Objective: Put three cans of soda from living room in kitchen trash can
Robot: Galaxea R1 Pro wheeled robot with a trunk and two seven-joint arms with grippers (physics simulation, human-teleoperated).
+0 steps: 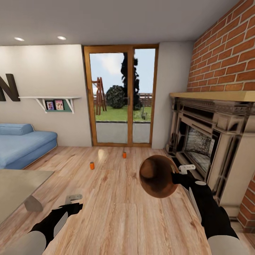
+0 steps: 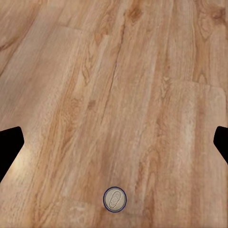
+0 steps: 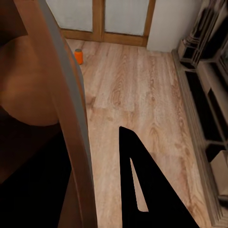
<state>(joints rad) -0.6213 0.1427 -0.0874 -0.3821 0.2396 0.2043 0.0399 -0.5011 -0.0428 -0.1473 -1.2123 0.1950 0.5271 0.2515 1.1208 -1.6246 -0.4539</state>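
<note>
Two orange cans of soda stand upright on the living room's wood floor, one [image 1: 92,165] nearer me and one [image 1: 124,154] closer to the glass doors. The right wrist view catches one orange can [image 3: 79,56]. A dark blue can [image 2: 114,199] shows from above in the left wrist view, below my left gripper [image 2: 116,140], whose jaws stand wide apart. That left gripper [image 1: 75,202] hangs low at the head view's left. My right gripper [image 1: 176,174] is shut on the rim of the tash can [image 1: 157,176], tipped so its brown inside faces me; its wall [image 3: 71,109] runs close along the finger [image 3: 142,190].
A blue sofa [image 1: 21,145] stands at the left, with a grey table corner [image 1: 17,187] in front of it. The carved stone fireplace [image 1: 209,141] and a brick wall line the right side. Wooden-framed glass doors [image 1: 122,95] close the far end.
</note>
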